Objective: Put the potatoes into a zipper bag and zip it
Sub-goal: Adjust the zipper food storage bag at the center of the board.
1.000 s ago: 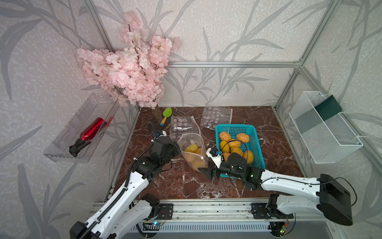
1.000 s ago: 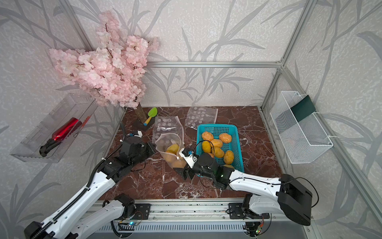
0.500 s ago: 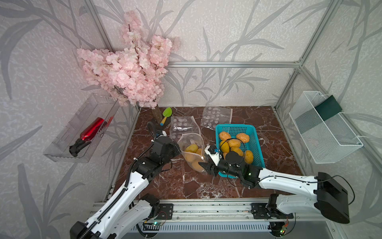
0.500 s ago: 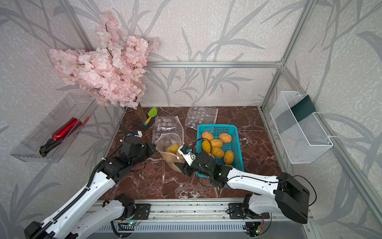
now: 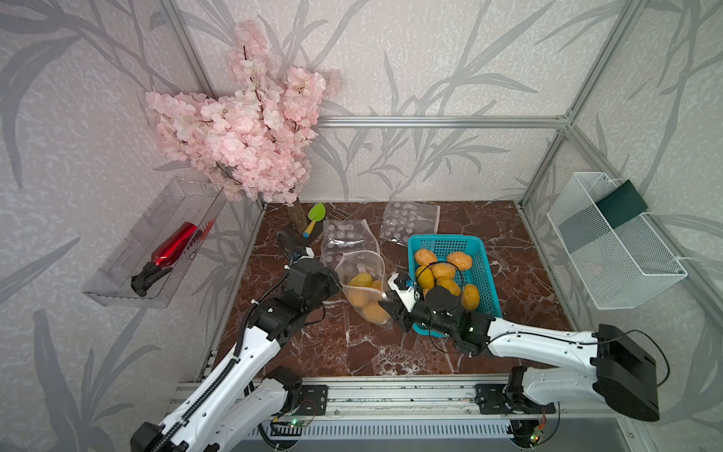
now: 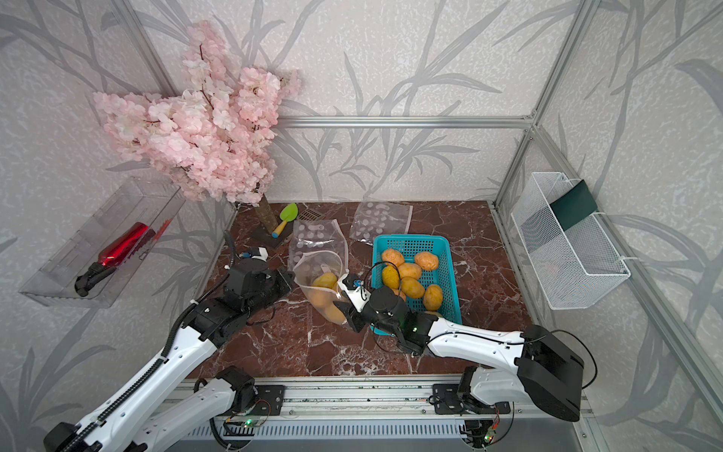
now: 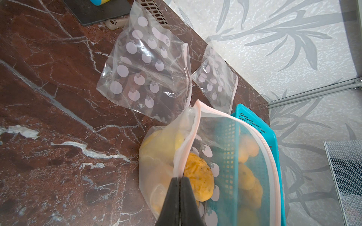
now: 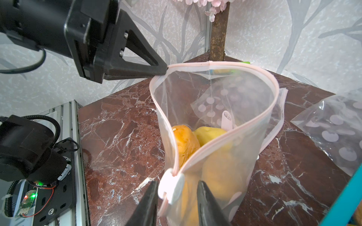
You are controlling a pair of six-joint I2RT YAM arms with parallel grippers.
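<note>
in a top view, the zipper bag (image 5: 362, 263) is standing on the surface (image 5: 352, 352) beside the basket (image 5: 446, 244), potatoes (image 5: 360, 280) lying in both. in the left wrist view, the left gripper (image 7: 179, 179) is clenching its rim. in the right wrist view, the right gripper (image 8: 177, 184) is straddling the slider (image 8: 172, 185), jaws apart.

The left arm (image 5: 234, 364) rises from the front left corner of the bench (image 5: 352, 352) and reaches forward and inward, its black wrist bent toward the middle. The left gripper (image 7: 179, 179) has both tips pressed flat together, pinching the rim of the zipper bag (image 7: 162, 156). The right arm (image 5: 540, 344) starts at the front right corner and lies low along the front edge, forearm pointing left. The right gripper (image 8: 177, 183) stands with its tips apart, one on each side of the bag's white slider (image 8: 172, 187); one finger (image 8: 150, 197) is just beside the slider's edge, the other clear of it
</note>
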